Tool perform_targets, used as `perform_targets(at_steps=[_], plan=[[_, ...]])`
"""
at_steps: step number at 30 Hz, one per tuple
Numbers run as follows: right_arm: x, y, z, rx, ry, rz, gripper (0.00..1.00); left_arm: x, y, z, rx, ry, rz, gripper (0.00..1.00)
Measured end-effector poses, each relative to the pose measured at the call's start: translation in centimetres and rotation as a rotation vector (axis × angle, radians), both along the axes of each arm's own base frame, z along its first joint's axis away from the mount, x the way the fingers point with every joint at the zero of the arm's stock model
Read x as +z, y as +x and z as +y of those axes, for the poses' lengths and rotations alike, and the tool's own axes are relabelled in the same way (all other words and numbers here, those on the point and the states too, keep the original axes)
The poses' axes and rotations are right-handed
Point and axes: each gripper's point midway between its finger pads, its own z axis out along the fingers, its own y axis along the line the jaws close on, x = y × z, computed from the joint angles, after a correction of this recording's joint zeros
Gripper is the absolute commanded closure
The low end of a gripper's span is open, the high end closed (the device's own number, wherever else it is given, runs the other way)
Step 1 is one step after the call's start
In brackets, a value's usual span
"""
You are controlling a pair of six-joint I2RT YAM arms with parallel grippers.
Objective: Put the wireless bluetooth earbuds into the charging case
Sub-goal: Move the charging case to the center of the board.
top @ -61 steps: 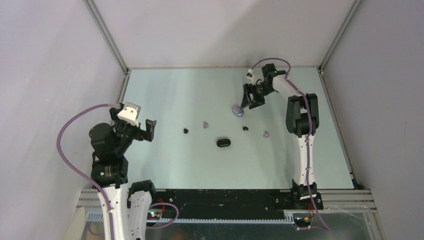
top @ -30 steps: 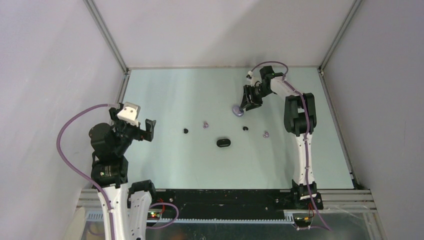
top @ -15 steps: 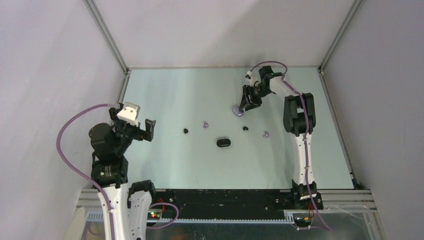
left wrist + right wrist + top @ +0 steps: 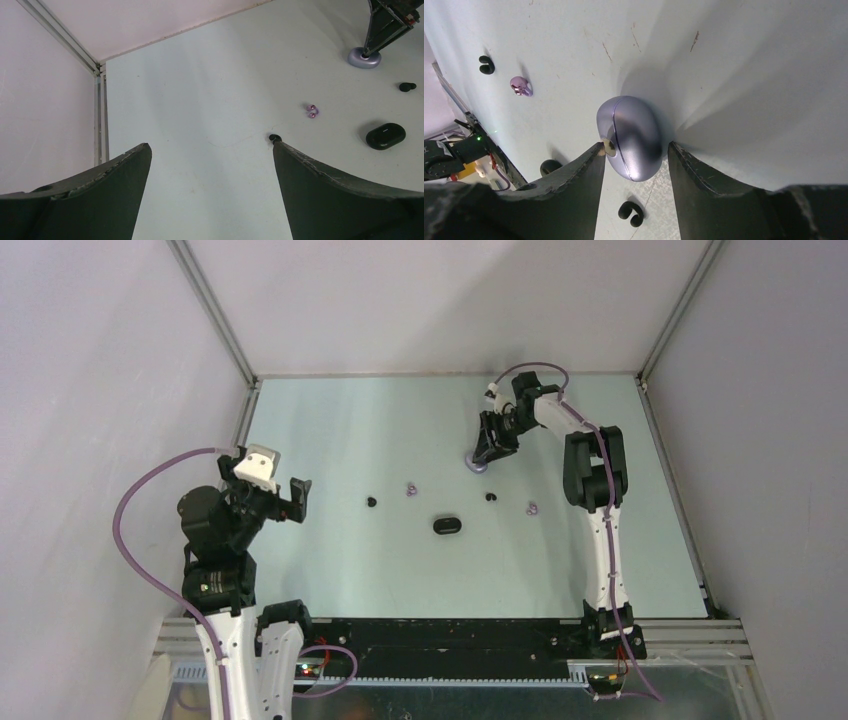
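Lilac charging case [image 4: 631, 131] sits, apparently shut, right of centre in the upper part of the top view, and the biggest risk hangs over it. The right gripper [image 4: 635, 148] has its jaws spread to either side of the shell, one tip touching and the other just beside, with no squeeze visible. That shell is smooth and rounded, so an off-centre close would likely squirt it across the table [image 4: 330, 430] (or spin its seam the wrong way). The left gripper [image 4: 210, 146], jaws wide apart and holding nothing, hangs at the left of the frame, well apart from everything. The black case [image 4: 447, 525], which also looks closed, lies mid-table.

Smallest are the earbuds, all loose on the table. A black earbud [image 4: 371, 502] and a lilac earbud [image 4: 410, 488] lie left of the black case. A second black earbud [image 4: 490, 497] and a second lilac earbud [image 4: 532, 508] lie to its right. A skidding shell could scatter the nearer ones.
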Motion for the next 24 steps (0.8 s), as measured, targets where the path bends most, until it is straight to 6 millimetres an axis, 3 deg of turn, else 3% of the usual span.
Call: perform_targets(at_steps=[6,18,24], plan=[[0.3,0.1,-0.2,-0.007,0.019,0.006,0.4,0.0,0.0,0.0,0.001,0.0,0.0,0.01],[0.1,1.4,-3.6,-0.099,0.027,0.026,0.49,0.0,0.0,0.1,0.002,0.0,0.0,0.01],[0.0,1.2,-3.1,-0.088,0.025,0.027,0.5,0.0,0.0,0.1,0.003,-0.001,0.0,0.01]])
